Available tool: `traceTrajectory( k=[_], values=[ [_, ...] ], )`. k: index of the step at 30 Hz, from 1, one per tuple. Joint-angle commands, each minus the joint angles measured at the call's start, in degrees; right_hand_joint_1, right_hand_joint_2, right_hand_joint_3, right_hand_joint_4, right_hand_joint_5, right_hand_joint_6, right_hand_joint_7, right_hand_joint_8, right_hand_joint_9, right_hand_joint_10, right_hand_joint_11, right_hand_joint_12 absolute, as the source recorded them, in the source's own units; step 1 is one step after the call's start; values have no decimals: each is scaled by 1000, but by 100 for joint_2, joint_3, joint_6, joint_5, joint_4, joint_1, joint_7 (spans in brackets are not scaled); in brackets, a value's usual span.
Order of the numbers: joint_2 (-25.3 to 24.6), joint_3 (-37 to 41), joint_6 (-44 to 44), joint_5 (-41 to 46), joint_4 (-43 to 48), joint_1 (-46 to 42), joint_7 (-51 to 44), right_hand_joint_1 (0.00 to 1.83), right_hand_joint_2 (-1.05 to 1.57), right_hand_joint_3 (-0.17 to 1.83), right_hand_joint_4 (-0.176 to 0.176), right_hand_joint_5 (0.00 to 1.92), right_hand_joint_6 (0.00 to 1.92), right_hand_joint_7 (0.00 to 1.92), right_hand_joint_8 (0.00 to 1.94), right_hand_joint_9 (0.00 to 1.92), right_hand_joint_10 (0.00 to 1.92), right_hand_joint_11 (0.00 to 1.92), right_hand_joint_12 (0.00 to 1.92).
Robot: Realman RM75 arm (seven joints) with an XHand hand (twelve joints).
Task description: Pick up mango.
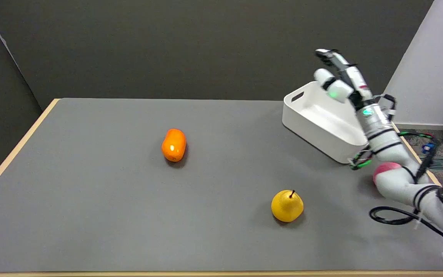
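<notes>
From the head view, the table (90, 215) has a flat, matte grey top with a thin pale wooden edge along its left and near sides. The mango (174, 144) is a smooth, glossy orange oval with a bright highlight on its skin; it lies on its side near the middle of the table, somewhat toward the left and far edges, alone and well apart from everything else. A yellow pear (287, 206), rounded, with a slightly dimpled skin and a short dark stem, stands upright closer to the near edge, right of centre. At the far right corner sits a white plastic bin (313, 123), rectangular with rounded corners and a handle slot in its end wall, set at an angle to the table's edges; what shows of its inside holds nothing. A pink round thing (383, 169) peeks out from behind the arm near the right edge, mostly hidden. The right hand (340, 79) hangs in the air above the bin, fingers stretched out and apart, gripping nothing and touching nothing, far from the mango.
</notes>
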Motion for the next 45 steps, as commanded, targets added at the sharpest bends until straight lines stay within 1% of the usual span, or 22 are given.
traceTrajectory(
  k=[1,3,6,9,10,12,14,15,17,18,21,22,23,25,27,29,33,38,40,42,45],
  values=[
    [-2182,-1014,-2875,-270,2093,361,-3848,383,972,812,-166,158,412,144,278,52,530,-1,562],
    [-2769,-1099,-2978,-216,1833,459,-4128,385,976,802,-174,149,403,139,282,45,538,-1,556],
    [-3411,-1301,-2988,130,1522,518,-4644,380,973,797,-176,140,399,140,288,46,568,-1,561],
    [-3665,-1584,-2954,703,1463,512,-5341,356,944,830,-176,135,398,150,293,48,593,-1,569],
    [-3699,-1667,-2950,915,1482,502,-5590,354,945,824,-176,134,398,152,297,47,602,-1,580],
    [-3790,-1931,-2924,1462,1634,486,-6145,341,875,967,-176,106,406,148,315,39,625,-1,674],
    [-3815,-2143,-2920,1838,1732,462,-6575,346,872,964,-176,103,407,137,318,30,633,-1,676],
    [-3819,-2234,-2916,1971,1789,443,-6753,347,895,911,-176,104,401,136,318,24,638,-1,654],
    [-3827,-2396,-2916,2123,1934,387,-6998,346,938,795,-176,104,391,134,316,11,650,-1,605],
    [-3827,-2446,-2912,2135,1984,366,-7055,341,924,792,-176,101,391,132,318,7,656,-1,605],
    [-3835,-2587,-2873,2084,2015,385,-7071,295,769,951,-176,79,407,110,349,5,631,-1,616],
    [-3842,-2611,-2868,2076,1986,415,-7071,268,719,943,-176,73,380,88,325,1,571,-1,590],
    [-3851,-2641,-2868,2071,1922,475,-7075,245,668,930,-165,63,342,61,275,-1,474,-1,556],
    [-3855,-2681,-2880,2071,1796,554,-7083,227,589,892,-110,37,245,1,110,-1,193,-1,477],
    [-3867,-2689,-2912,2071,1642,668,-7087,268,584,901,-106,49,173,-1,90,-1,28,-1,411],
    [-3887,-2697,-2932,2084,1415,800,-7087,254,610,806,-77,6,202,-1,8,-1,2,-1,362],
    [-3930,-2677,-2936,2115,981,1066,-7087,274,618,780,-59,0,224,-1,-1,-1,-1,-1,364],
    [-4075,-2665,-3141,2095,156,1574,-7256,302,626,751,-40,-1,257,-1,-1,-1,-1,-1,390],
    [-4158,-2673,-3351,2083,-160,1811,-7583,316,627,748,-37,0,258,-1,-1,-1,-1,-1,344],
    [-4217,-2673,-3535,2083,-366,1961,-7964,369,609,747,-34,15,254,-1,-1,-1,-1,-1,153],
    [-4262,-2661,-3766,2095,-522,2112,-8431,387,594,774,-30,34,257,-1,8,-1,-1,-1,62]
  ],
)
